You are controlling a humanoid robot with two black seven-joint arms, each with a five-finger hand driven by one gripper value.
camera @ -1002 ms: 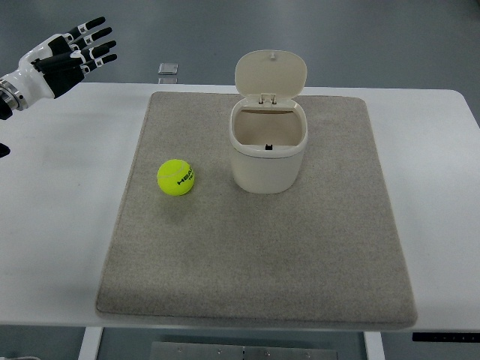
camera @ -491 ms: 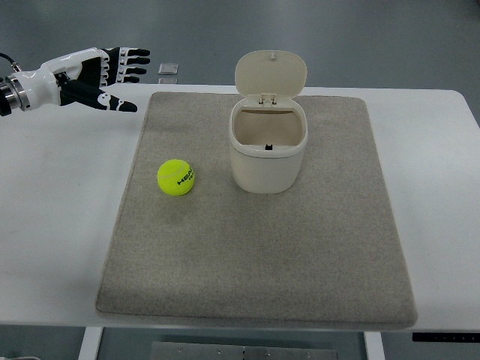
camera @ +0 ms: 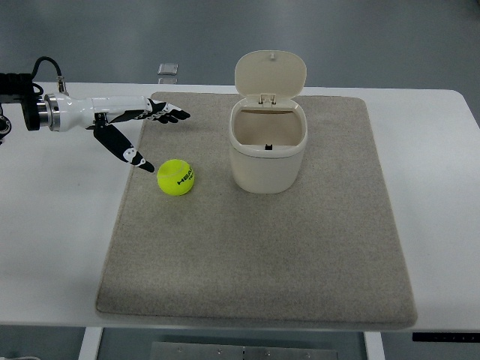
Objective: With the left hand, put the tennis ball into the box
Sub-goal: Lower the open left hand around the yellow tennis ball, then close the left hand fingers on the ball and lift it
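A yellow-green tennis ball (camera: 176, 178) lies on the grey mat (camera: 255, 262), left of the box. The cream box (camera: 268, 146) stands upright near the mat's back middle, its hinged lid (camera: 270, 73) tipped open behind it and the inside bare. My left hand (camera: 154, 131) reaches in from the left edge, fingers spread and holding nothing. Its thumb tip hangs just left of the ball, and the other fingers point right, behind and above the ball. The right arm does not show.
The mat covers most of a white table (camera: 52, 225). A small grey square object (camera: 168, 69) lies at the table's back edge, behind the left hand.
My left hand has swept from the far back-left corner rightward and toward the ball, turning so the thumb points down beside it. Ball and box have not moved.
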